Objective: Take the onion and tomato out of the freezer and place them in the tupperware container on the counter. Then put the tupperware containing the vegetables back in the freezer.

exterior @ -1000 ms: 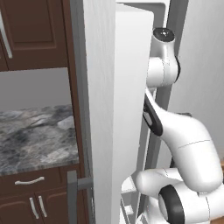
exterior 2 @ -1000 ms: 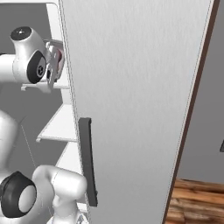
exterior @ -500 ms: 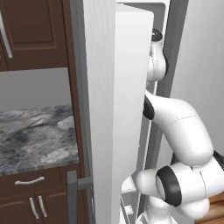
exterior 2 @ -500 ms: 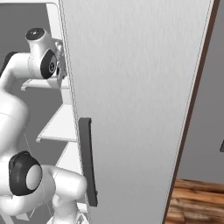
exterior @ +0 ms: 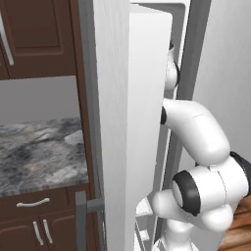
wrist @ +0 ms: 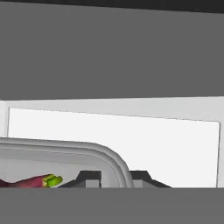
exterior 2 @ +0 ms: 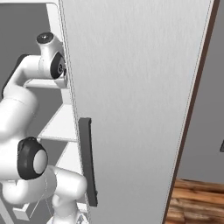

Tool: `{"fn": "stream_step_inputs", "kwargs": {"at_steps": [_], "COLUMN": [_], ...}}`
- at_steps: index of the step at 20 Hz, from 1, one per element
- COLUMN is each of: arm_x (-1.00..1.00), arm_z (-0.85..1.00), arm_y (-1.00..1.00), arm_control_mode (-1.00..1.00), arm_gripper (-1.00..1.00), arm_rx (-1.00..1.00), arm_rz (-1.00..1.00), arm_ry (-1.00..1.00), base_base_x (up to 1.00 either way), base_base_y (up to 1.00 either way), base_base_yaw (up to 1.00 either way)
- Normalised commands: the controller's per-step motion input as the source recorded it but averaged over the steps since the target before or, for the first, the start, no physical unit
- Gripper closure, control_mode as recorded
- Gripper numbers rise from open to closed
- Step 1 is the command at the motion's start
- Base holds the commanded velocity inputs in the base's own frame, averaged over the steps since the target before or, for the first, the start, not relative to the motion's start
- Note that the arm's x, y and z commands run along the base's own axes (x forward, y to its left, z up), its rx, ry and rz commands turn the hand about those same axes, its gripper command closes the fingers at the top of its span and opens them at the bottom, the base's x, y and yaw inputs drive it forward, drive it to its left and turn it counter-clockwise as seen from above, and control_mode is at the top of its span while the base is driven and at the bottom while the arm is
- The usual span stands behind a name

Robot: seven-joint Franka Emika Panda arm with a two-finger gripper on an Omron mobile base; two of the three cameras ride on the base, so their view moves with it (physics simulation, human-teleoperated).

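My gripper [wrist: 116, 177] is shut on the curved rim of the tupperware container [wrist: 105, 155], one dark fingertip [wrist: 89, 177] inside the wall and the other outside. In the container's lower left lies a dull red vegetable with a green stub [wrist: 37, 180]; I cannot tell whether it is the onion or the tomato. Ahead lies a white freezer shelf [wrist: 162, 140] with the grey back wall above it. The arm [exterior: 196, 132] reaches into the freezer [exterior: 147, 98] between its open doors. The wrist [exterior 2: 52, 65] is high inside, beside the right door [exterior 2: 140, 87].
The marbled counter [exterior: 39, 152] sits left of the freezer over brown cabinets [exterior: 34, 225]. A dark bar handle [exterior 2: 87, 162] runs down the right door's edge. White inner shelves [exterior 2: 59, 127] lie below the wrist. Wooden floor [exterior 2: 197, 203] shows at lower right.
The arm has stretched deeper into the freezer, and the wrist has slid in behind the door edge. The base and doors have not moved.
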Motion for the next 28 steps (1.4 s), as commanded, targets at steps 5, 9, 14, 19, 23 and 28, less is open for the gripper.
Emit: {"fn": "stream_step_inputs", "kwargs": {"at_steps": [5,9,14,19,23,28], "arm_x": [0.37,0.29,0.31,0.30,0.16,-0.04], "arm_z": [-0.25,-0.23,-0.28,-0.17,-0.03,0.01], "arm_y": [0.00,0.04,0.04,0.07,0.04,0.00], "arm_control_mode": [-1.00,-1.00,-1.00,-1.00,-1.00,-1.00], "arm_gripper": [1.00,1.00,1.00,-1.00,-1.00,-1.00], "arm_rx": [0.00,0.00,0.00,0.00,0.00,0.00], "arm_rz": [0.00,0.00,0.00,0.00,0.00,-0.01], "arm_ry": [0.00,0.00,0.00,0.00,-0.03,-0.08], "base_base_x": [0.00,0.00,0.00,0.00,0.00,0.00], "base_base_y": [0.00,0.00,0.00,0.00,0.00,0.00], "base_base_yaw": [0.00,0.00,0.00,0.00,0.00,0.00]}}
